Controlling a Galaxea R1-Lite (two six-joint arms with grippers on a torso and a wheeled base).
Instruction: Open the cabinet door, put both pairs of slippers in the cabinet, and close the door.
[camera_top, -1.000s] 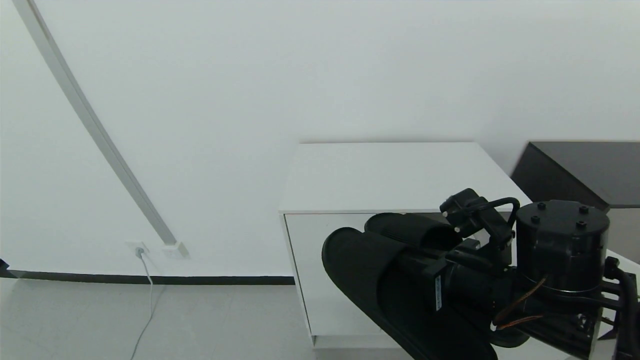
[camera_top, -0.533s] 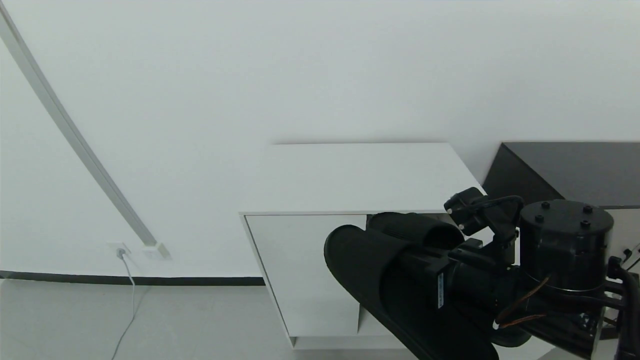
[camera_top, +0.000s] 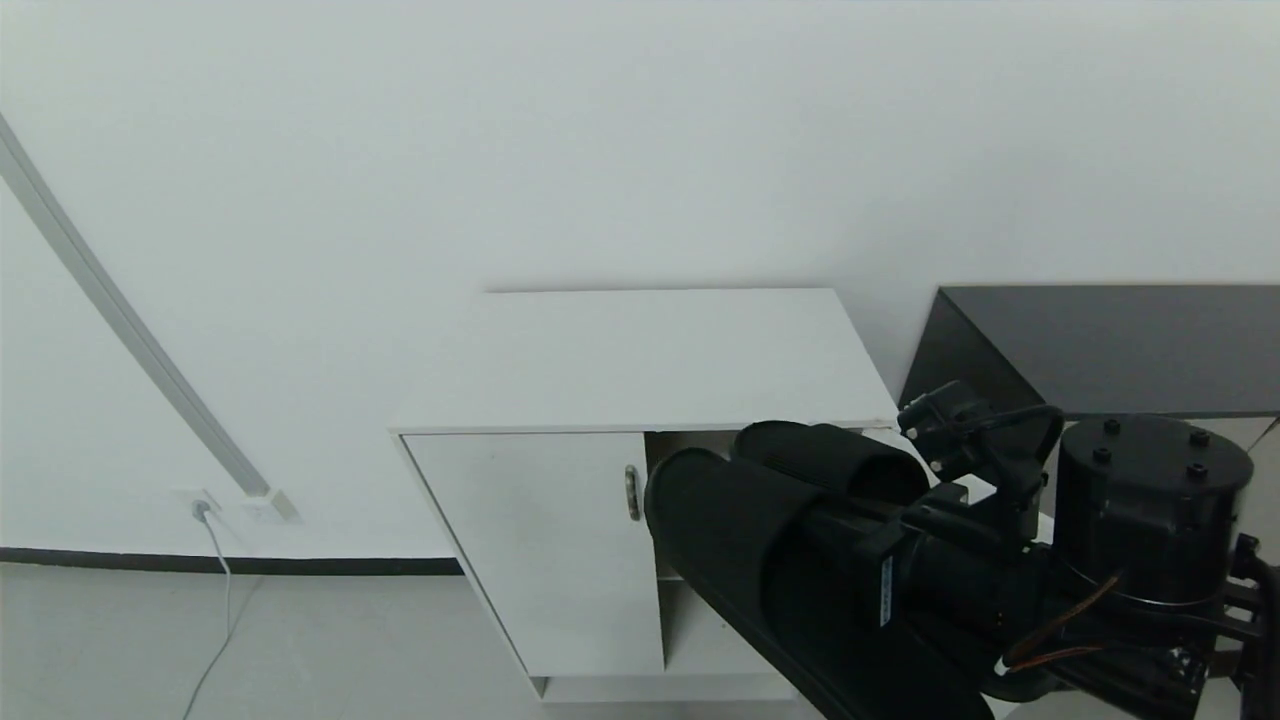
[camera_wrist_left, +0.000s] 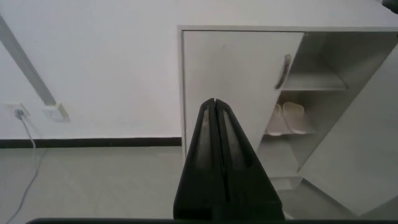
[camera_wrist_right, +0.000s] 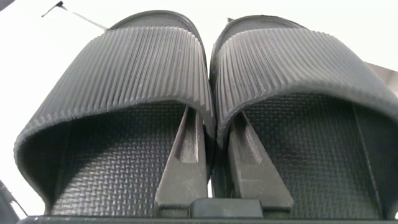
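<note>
A pair of black slippers (camera_top: 745, 520) hangs in front of the white cabinet (camera_top: 640, 350), level with its open right half. My right gripper (camera_wrist_right: 214, 121) is shut on the black slippers (camera_wrist_right: 149, 74), one finger inside each, pinching their inner walls together. The cabinet's left door (camera_top: 540, 540) with its handle (camera_top: 631, 493) is closed. The right door (camera_wrist_left: 360, 155) stands swung open. A pale pair of slippers (camera_wrist_left: 289, 118) lies on a shelf inside. My left gripper (camera_wrist_left: 214, 109) is shut and holds nothing, out in front of the closed door (camera_wrist_left: 236, 68).
A dark grey piece of furniture (camera_top: 1100, 340) stands right of the cabinet against the wall. On the left wall are a slanted conduit (camera_top: 120, 310) and a socket (camera_top: 200, 505) with a cable trailing to the floor. Bare floor lies left of the cabinet.
The whole head picture has shifted left, so the camera moved; the cabinet's handle and open right half have come into sight. The right gripper still holds the black slippers in the same place.
</note>
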